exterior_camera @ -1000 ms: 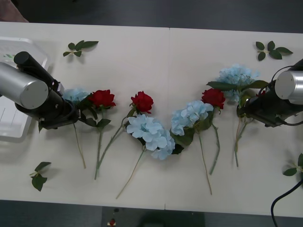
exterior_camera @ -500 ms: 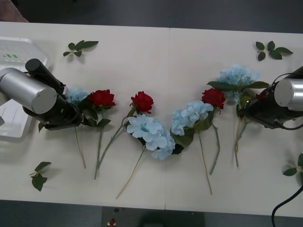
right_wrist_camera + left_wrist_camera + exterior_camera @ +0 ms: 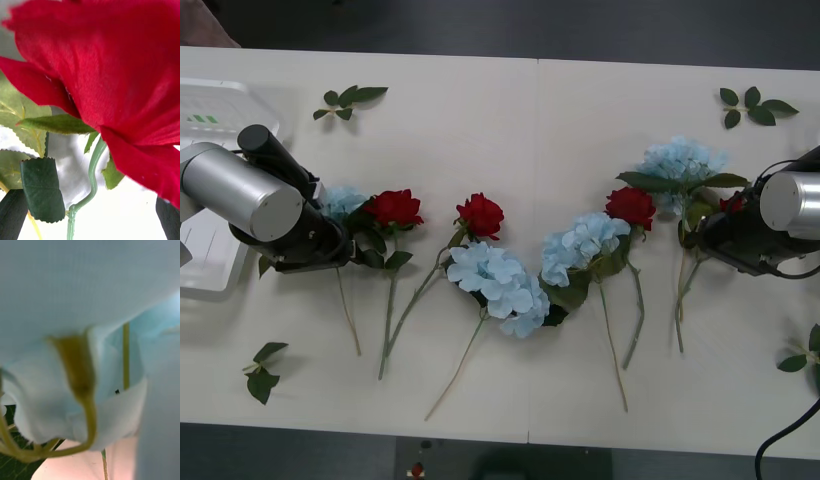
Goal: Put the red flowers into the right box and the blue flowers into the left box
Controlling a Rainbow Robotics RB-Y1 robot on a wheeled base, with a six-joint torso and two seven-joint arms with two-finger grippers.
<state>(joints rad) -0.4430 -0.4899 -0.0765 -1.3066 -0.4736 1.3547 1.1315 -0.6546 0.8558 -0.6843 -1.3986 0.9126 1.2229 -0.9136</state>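
1. My left gripper point(image 3: 330, 245) sits at the table's point(image 3: 480, 110) nine o'clock edge, right on the leftmost blue flower point(image 3: 340, 200). My right gripper point(image 3: 700, 232) sits at three o'clock, over a red rose point(image 3: 733, 203) of which only a sliver of bloom peeks out beside the arm. My right fingers are wide apart; my left fingers are hidden, so I cannot tell whether they are wide, narrow or holding anything.
2. The other red flowers point(image 3: 480, 215) and blue flowers point(image 3: 498, 280) lie in a loose row across the middle, stems pointing toward six o'clock. The left box point(image 3: 220, 100) sits beyond my left arm, toward ten o'clock.
3. I judge these flowers very light. The heads are soft fabric that would crush or slip. The thin stems look stiffer, probably wired.
4. So I would take hold on the stem just below the head, clear of the leaves.
5. The front view gives me the layout and which flower each arm is on, but not the contact.
6. My right wrist view shows the red bloom point(image 3: 112, 67) pressed close, with its pale green stem point(image 3: 92, 176) curving down among dark leaves point(image 3: 41, 189).
7. My left wrist view shows pale-blue petals point(image 3: 90, 288) and a yellowish stalk point(image 3: 80, 382), too blurred to tell if I am touching it.
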